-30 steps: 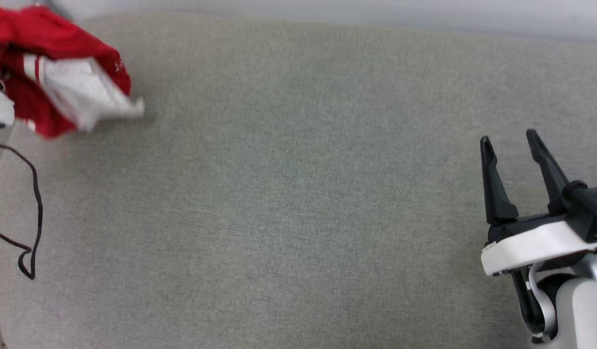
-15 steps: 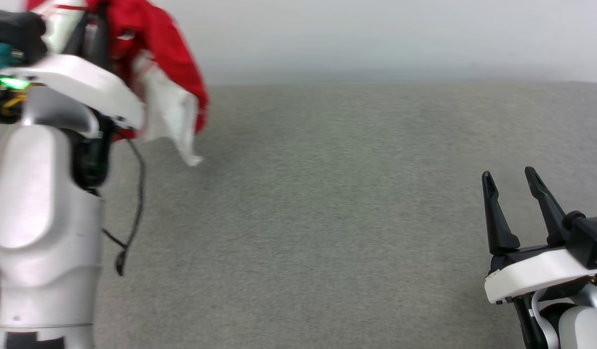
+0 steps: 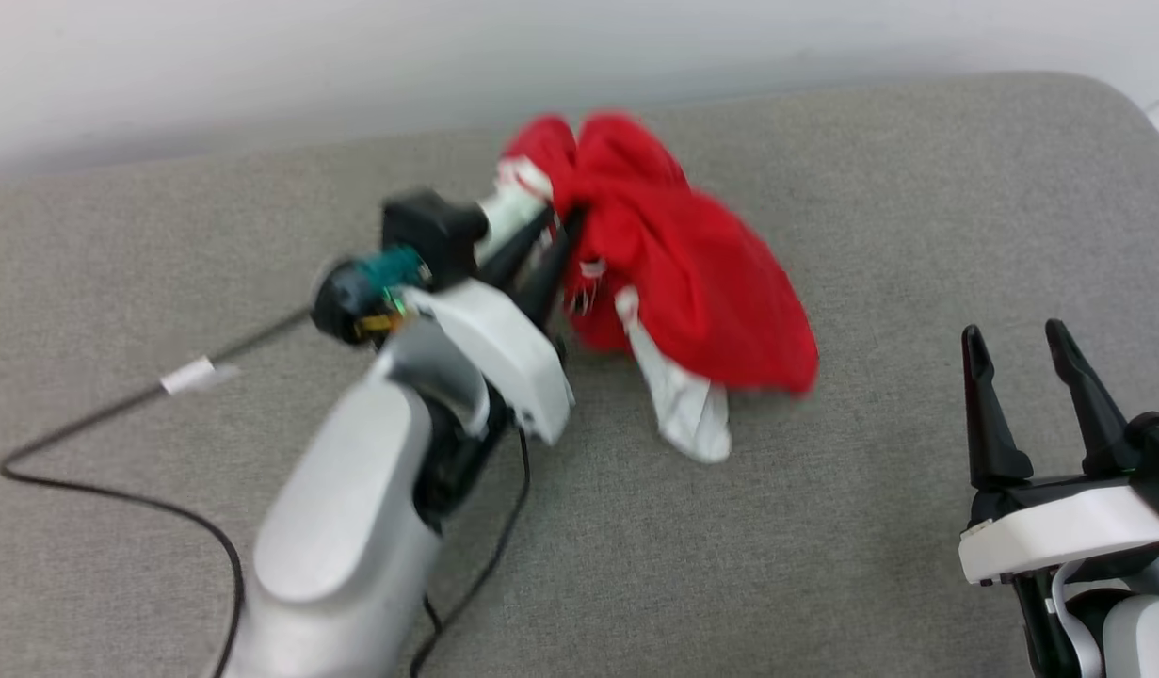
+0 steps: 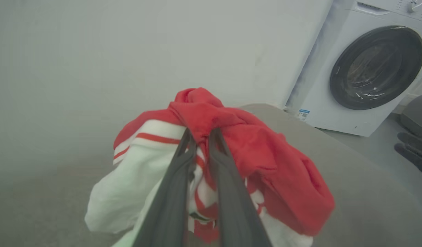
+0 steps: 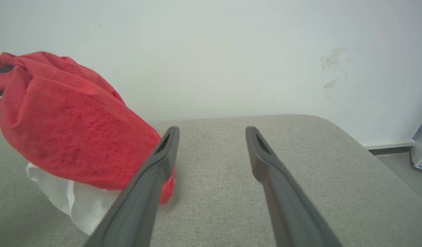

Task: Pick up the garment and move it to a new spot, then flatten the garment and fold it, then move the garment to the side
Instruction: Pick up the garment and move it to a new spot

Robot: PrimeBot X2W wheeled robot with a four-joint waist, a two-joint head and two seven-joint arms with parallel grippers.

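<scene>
The garment [image 3: 692, 273] is a bunched red shirt with a white sleeve end hanging down; it sits over the middle of the grey cushioned surface [image 3: 824, 527]. My left gripper [image 3: 558, 218] is shut on a fold of its red cloth, fingers pointing up and right. In the left wrist view the two fingers pinch the garment [image 4: 252, 161] near its striped white sleeve. My right gripper [image 3: 1012, 334] stands open at the lower right, apart from the garment. In the right wrist view the garment [image 5: 67, 127] hangs left of the open gripper [image 5: 212, 132].
A black cable [image 3: 118, 490] with a white tag trails over the surface at the left. A pale wall runs behind the far edge. A white washing machine [image 4: 372, 68] stands off the surface's right end. The surface's right corner [image 5: 337, 133] is rounded.
The head camera has swung, shifting the whole picture. My left arm has carried the garment from the far left to the middle of the surface. The right gripper stays open.
</scene>
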